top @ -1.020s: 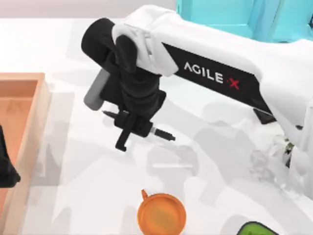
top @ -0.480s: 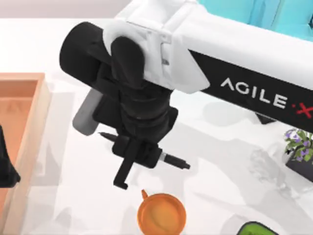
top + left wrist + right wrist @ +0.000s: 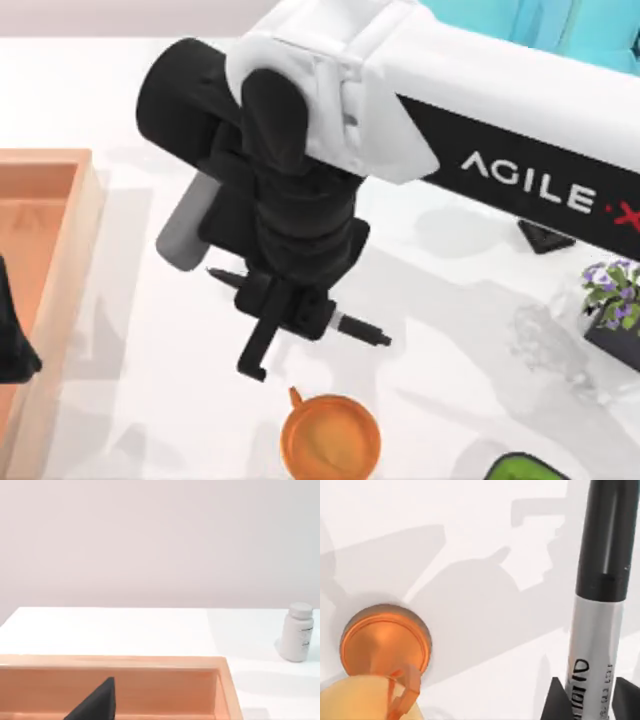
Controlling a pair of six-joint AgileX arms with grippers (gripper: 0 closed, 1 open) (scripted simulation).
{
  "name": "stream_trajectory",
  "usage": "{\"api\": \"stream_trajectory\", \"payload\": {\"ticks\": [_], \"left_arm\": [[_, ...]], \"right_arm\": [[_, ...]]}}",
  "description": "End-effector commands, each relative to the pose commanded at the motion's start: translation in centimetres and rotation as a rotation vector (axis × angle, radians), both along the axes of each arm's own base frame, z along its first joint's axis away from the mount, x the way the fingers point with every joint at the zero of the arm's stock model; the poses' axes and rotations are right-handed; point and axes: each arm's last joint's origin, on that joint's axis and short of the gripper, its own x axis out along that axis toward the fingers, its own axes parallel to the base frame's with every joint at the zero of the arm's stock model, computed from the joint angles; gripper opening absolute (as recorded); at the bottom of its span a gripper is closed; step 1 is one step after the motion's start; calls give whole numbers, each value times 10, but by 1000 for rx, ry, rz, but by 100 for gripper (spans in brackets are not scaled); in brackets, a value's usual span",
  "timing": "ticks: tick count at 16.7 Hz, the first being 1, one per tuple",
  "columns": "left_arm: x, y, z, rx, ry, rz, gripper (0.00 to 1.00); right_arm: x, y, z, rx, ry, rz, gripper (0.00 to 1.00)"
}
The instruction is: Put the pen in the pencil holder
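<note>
Pen [image 3: 360, 329] lies crosswise, grasped in the right gripper [image 3: 290, 312] and lifted above the table [image 3: 450, 380] just short of the orange holder [image 3: 330, 437], so pickup looks done and insertion remains, while the left arm sits parked by the tray [image 3: 60, 240].

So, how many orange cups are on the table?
1. The round orange cup with a small handle stands near the table's front edge, just below the right gripper holding the slim black pen. Others may be hidden under the arm.
</note>
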Motion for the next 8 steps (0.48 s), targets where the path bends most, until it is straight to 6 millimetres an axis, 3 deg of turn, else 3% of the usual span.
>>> {"api": "stream_trajectory", "payload": {"ticks": [4, 8], "left_arm": [[0, 0, 0, 0, 0, 0, 100], [0, 0, 0, 0, 0, 0, 100]], "right_arm": [[53, -35, -7, 197, 67, -75, 0], [125, -109, -18, 534, 95, -145, 0]]}}
